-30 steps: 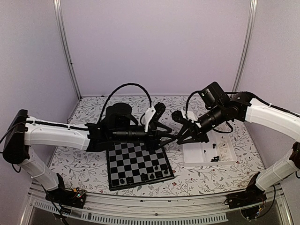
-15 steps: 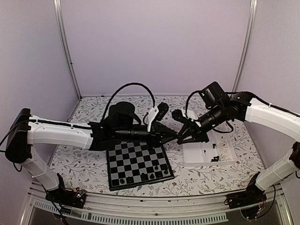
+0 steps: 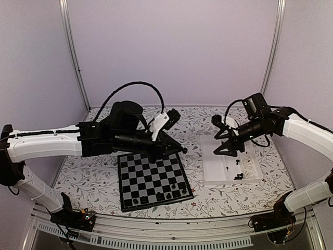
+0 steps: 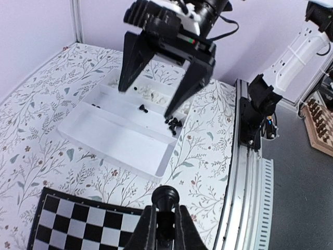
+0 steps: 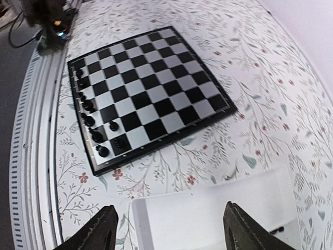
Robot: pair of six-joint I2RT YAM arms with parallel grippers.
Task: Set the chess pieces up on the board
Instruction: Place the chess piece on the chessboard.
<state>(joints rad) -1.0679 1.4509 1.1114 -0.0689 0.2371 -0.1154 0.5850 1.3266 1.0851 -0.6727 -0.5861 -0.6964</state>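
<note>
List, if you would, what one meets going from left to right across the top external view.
White shell of the left arm → flat square black and grey-white chessboard → white compartmented plastic tray → white shell of the right arm.

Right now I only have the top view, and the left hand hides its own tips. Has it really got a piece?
Observer: Yes. In the left wrist view the left hand is shut on a black piece, whose round head stands up above the fingers.
Operator: And the right hand, is it carrying anything?
Observer: No. In the right wrist view the right hand is wide open with nothing in the gap, and only the white tray shows below it.
</note>
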